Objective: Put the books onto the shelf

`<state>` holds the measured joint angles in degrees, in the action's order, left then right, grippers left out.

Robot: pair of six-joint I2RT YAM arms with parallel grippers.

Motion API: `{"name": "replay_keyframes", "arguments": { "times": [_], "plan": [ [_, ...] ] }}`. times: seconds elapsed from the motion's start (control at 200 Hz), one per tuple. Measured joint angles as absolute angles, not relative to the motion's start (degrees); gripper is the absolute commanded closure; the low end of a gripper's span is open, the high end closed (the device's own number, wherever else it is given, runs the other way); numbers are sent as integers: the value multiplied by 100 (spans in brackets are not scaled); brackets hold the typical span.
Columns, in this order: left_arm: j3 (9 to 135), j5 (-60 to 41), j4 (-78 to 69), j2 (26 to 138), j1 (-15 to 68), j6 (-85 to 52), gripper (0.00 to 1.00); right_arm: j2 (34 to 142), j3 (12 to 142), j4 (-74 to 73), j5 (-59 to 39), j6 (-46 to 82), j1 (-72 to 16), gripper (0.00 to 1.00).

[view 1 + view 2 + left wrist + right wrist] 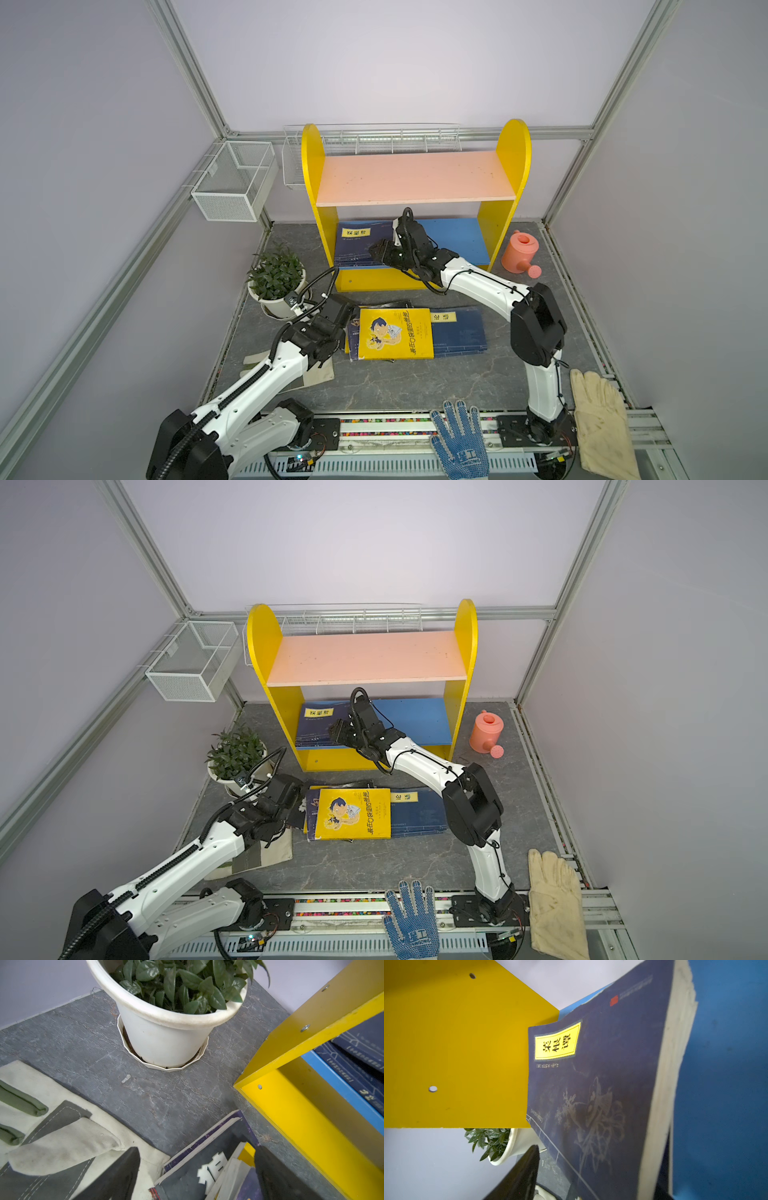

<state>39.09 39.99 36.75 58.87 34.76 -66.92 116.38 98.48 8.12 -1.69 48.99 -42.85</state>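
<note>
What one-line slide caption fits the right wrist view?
Navy book on the shelf's blue board, beside its yellow side panel.

Book pile (395,338) before shelf (415,176)

My worktop (395,386) carries a potted plant (276,276), a pink watering can (519,252) and cream cloth (62,1147), possibly a bag.

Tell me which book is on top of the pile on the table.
The bright yellow cartoon-boy book. It lies face-up with its whole cover showing, overlapping the navy book on its right and the dark covers on its left.
</note>
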Motion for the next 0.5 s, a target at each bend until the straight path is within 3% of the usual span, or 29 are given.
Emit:
{"name": "replay_keyframes", "arguments": {
  "times": [0.39,0.5],
  "plan": [
    [3909,4001,3625,5885,3476,-6681,13,11548,9754,1334,19,4674,-3966,35],
    [3909,4001,3601,5885,3476,-6683,13,11548,9721,1400,64,4534,-3933,39]
  ]
}}
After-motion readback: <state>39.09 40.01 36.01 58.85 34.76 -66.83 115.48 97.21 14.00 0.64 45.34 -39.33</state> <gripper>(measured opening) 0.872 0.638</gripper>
